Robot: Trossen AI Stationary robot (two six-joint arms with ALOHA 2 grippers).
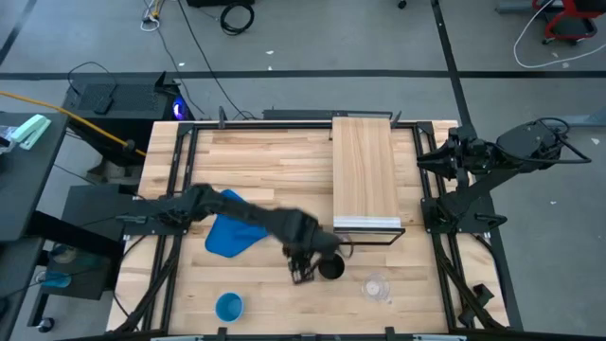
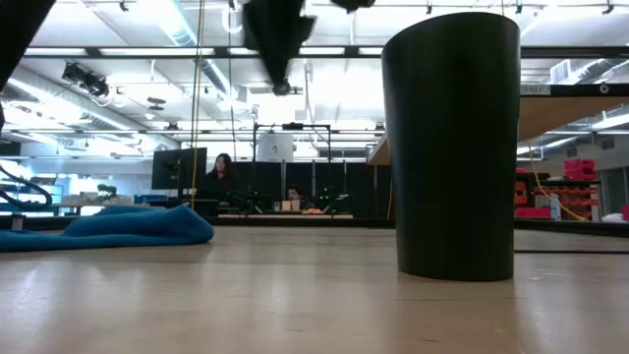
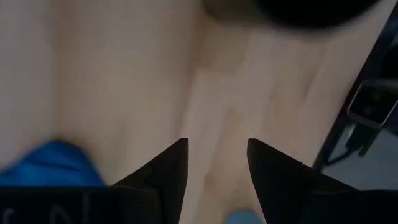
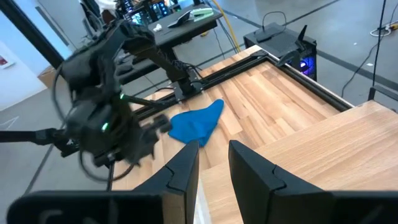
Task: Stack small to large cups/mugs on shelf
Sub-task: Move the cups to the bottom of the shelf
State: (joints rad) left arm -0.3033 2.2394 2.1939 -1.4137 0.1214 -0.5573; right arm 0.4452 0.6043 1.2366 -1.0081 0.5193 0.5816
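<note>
We see the left end effector [image 1: 305,272] low and centre in the high view, its fingers apart and empty, just beside the tall black cylindrical cup [image 1: 330,268] upright on the butcher-block surface [image 1: 275,161] — below the light-wood shelf [image 1: 365,166]. The small clear cup [image 1: 377,287] stands right of it, the light-blue cup [image 1: 228,306] lower left. The right end effector [image 4: 214,163] — slightly parted — waits at right.

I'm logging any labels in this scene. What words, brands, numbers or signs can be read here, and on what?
No text can be read.
Black cup, light-blue cup, clear cup: no visible markings.
Left gripper: pale marks on its body, too blurred to read.
</note>
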